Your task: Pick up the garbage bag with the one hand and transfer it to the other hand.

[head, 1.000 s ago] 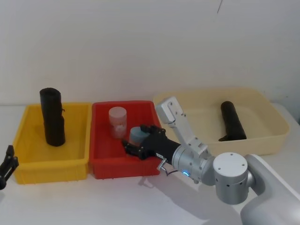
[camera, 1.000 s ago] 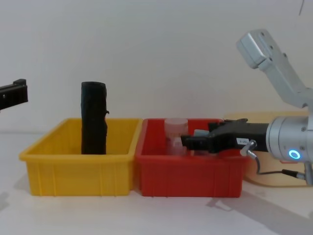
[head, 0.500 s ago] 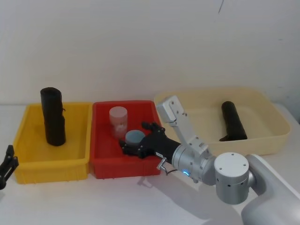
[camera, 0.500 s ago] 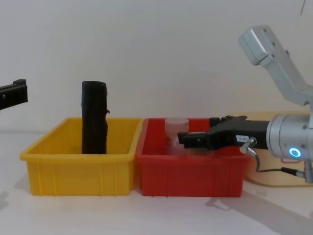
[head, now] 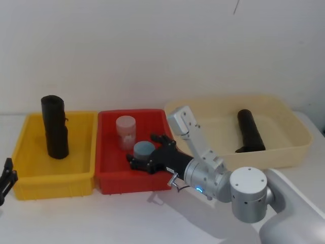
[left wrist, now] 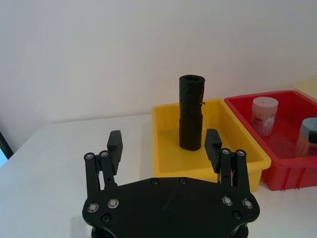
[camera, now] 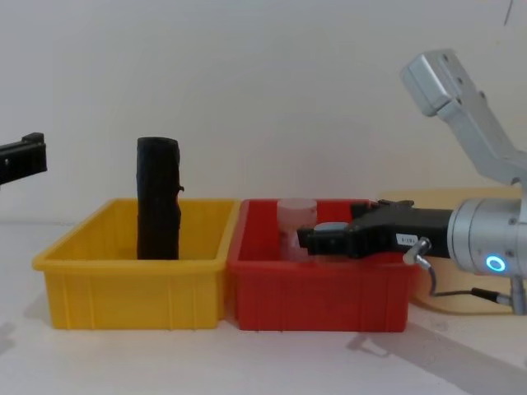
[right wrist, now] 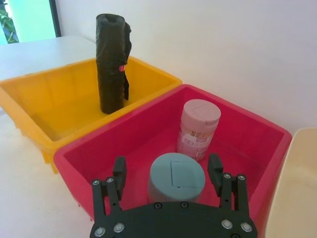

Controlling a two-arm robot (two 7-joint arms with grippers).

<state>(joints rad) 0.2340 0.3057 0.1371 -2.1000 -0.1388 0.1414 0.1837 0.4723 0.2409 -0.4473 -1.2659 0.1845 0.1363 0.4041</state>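
Care is needed so that the garbage bag (head: 54,127), upright in the yellow bin (head: 53,179), is gripped squarely by the left gripper (left wrist: 164,144), spread open and empty, while the right gripper (right wrist: 167,166) is seen open over the red bin (head: 133,185).

Right gripper (head: 137,163) sits low in red bin (head: 109,152), fingers apart, w/ grey-lidded jar (head: 143,150) between them and pink jar (head: 126,132) just beyond. Yellow bin (head: 81,152): room around upright flapped roll (head: 54,127). Table (head: 76,218) in front bare.
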